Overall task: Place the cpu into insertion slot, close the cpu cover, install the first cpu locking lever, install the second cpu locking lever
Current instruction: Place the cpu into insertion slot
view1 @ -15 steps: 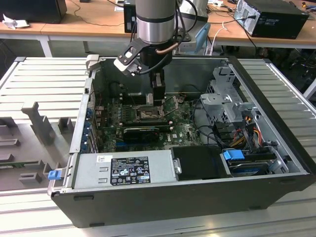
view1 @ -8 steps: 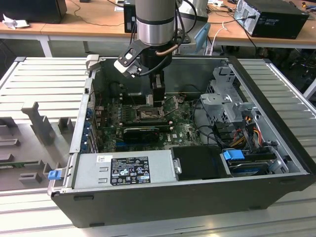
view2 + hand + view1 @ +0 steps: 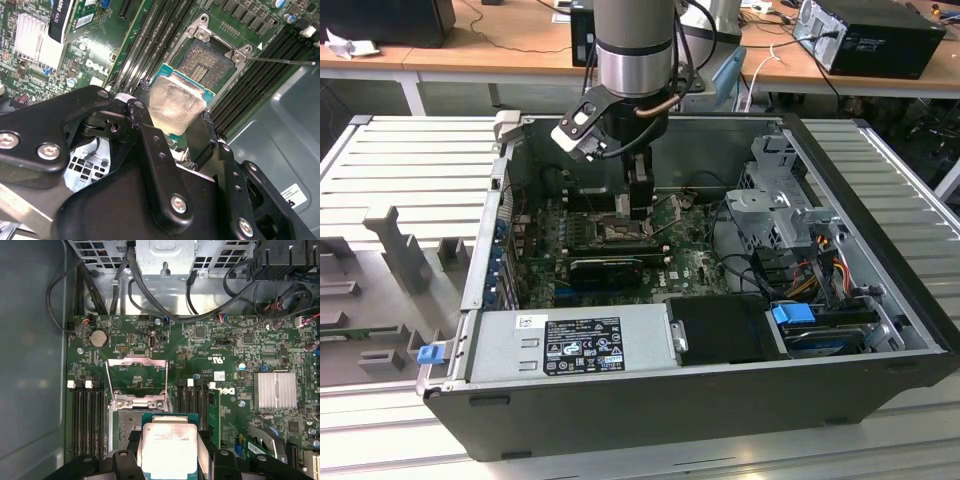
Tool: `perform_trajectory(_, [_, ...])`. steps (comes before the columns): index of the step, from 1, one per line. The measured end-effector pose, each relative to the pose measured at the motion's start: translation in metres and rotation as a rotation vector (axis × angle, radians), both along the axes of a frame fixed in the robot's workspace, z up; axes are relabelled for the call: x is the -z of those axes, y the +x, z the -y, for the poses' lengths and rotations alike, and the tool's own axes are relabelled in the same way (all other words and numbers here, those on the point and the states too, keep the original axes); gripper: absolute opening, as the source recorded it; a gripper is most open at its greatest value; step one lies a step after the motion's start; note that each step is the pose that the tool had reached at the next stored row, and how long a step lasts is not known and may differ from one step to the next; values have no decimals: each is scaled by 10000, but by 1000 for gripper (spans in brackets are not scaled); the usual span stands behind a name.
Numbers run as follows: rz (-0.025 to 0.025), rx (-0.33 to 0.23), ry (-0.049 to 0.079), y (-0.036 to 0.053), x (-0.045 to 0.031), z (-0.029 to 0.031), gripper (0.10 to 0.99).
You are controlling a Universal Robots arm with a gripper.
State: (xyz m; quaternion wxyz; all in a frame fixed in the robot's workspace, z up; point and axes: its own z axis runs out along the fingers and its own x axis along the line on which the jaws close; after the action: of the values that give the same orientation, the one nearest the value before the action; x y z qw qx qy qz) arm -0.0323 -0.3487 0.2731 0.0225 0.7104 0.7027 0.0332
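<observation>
Cpu (image 3: 169,452) in pincer (image 3: 172,119) above insertion slot (image 3: 205,62) (cover (image 3: 137,375) open)

— Outside the green circuit board (image 3: 200,355)?
— Open black metal computer case (image 3: 670,410) on a ribbed grey metal table (image 3: 410,160); grey box-shaped power supply (image 3: 570,340) along the wall nearest the exterior camera.
— Behind?
— Pale wooden desks (image 3: 520,40), bearing a black box-shaped computer (image 3: 870,35).
— On the board, in the first wrist view?
— Round silver coin battery (image 3: 98,338) and finned silver heatsink (image 3: 274,390), well apart; black cables (image 3: 145,295) looping past the edge.
</observation>
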Motion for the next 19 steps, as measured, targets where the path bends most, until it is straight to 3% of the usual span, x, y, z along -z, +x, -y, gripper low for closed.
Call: perform_trajectory(19, [0, 0, 1, 0, 145, -19, 529])
